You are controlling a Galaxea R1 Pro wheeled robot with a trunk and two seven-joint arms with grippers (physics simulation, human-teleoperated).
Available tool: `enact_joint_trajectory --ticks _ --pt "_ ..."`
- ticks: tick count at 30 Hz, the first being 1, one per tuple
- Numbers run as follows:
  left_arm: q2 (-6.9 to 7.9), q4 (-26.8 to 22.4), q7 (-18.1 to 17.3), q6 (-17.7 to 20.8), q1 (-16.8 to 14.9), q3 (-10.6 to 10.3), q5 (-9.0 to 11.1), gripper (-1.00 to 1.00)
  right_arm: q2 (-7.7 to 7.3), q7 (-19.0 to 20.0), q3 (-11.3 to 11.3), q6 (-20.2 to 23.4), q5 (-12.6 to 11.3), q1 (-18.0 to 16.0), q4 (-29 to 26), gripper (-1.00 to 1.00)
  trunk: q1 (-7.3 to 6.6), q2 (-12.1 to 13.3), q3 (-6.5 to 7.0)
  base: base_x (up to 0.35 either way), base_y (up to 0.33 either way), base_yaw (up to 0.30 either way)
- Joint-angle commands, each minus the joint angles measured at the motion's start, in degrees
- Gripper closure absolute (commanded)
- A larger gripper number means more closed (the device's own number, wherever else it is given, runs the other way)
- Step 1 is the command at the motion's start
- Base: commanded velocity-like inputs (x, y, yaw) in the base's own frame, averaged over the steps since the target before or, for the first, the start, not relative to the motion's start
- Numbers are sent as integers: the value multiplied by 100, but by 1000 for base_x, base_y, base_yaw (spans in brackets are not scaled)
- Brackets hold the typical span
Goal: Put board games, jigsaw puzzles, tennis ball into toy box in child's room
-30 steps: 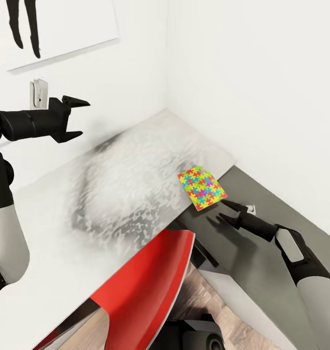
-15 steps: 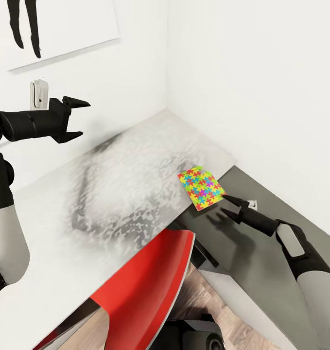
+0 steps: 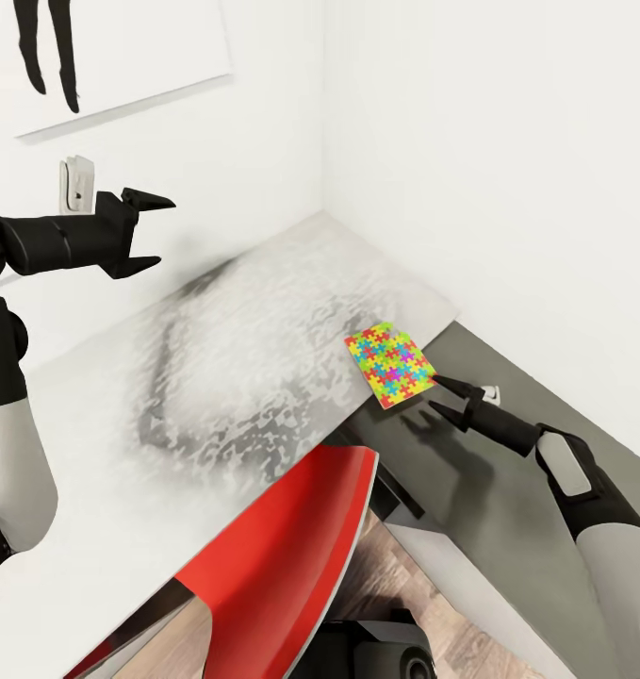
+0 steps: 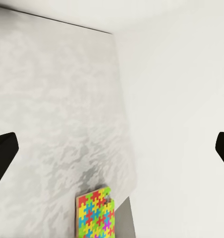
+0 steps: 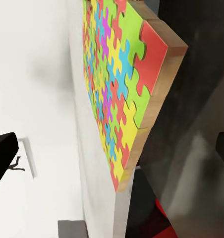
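A flat, many-coloured jigsaw puzzle (image 3: 392, 365) on a wooden backing lies at the right edge of the grey marbled table (image 3: 225, 377), part of it overhanging. The same jigsaw puzzle (image 4: 95, 213) shows from the left wrist and the jigsaw puzzle (image 5: 122, 84) close up from the right wrist. My right gripper (image 3: 436, 393) stands open just off the puzzle's near right corner, its fingers apart and holding nothing. High at the left, well above the table, my left gripper (image 3: 157, 230) is open and empty. The toy box, board games and tennis ball are out of view.
A red chair (image 3: 282, 556) is tucked under the table's front edge. White walls close the corner behind and to the right. A dark grey furniture top (image 3: 508, 471) runs beside the table under my right arm. A framed picture (image 3: 112, 57) hangs on the back wall.
My right gripper has crept forward and slightly up toward the puzzle's corner. The left arm and the puzzle have stayed put.
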Motion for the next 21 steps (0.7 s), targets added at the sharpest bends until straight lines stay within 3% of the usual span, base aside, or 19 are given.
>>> enact_joint_trajectory --ticks 1,21 --pt "-1 -1 54 31 -5 7 43 -100 0 16 -10 25 8 -4 2 -100 3 -9 -7 0 0 0" --pt "-1 -1 54 36 -1 7 41 -100 -7 14 -31 20 6 -11 89 -100 3 -9 -7 0 0 0"
